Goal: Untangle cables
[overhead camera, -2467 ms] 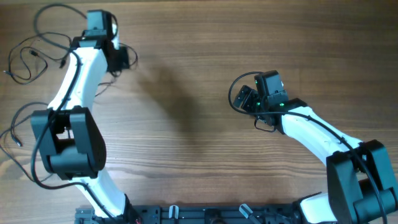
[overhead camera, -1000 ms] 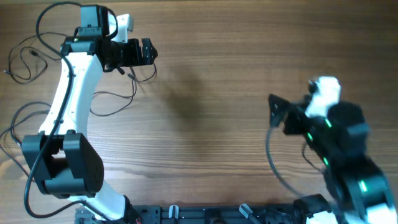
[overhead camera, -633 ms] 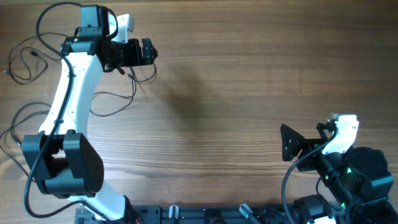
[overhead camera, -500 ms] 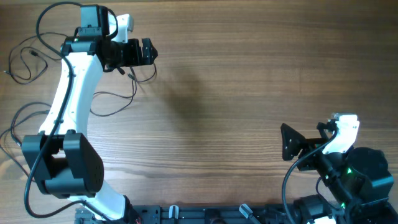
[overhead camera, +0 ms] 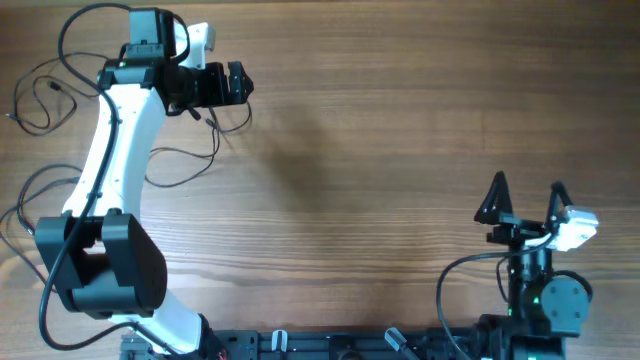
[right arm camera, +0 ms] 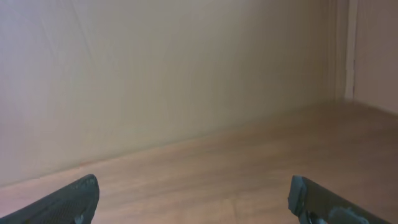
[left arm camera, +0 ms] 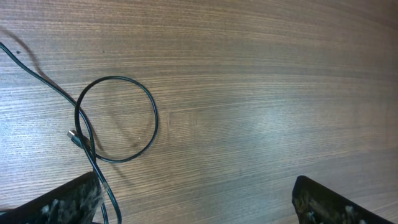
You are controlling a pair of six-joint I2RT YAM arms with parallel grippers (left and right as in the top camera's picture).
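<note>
Black cables (left arm camera: 156,118), hair-thin and limp, lie slack on the left of the wooden counter (overhead camera: 380,120).
Nearest the base, your right end effector (overhead camera: 526,195) is spread wide and empty. Farther out, your left end effector (left arm camera: 196,186) hangs released above one strand curled in a loop. Judge it light, soft and slippery: pinch beside the tiny plug (left arm camera: 73,135), near where the loop crosses itself.

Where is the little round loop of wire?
In the left wrist view, the wire loop lies flat on the wooden table, left of centre, just ahead of the open left gripper.
</note>
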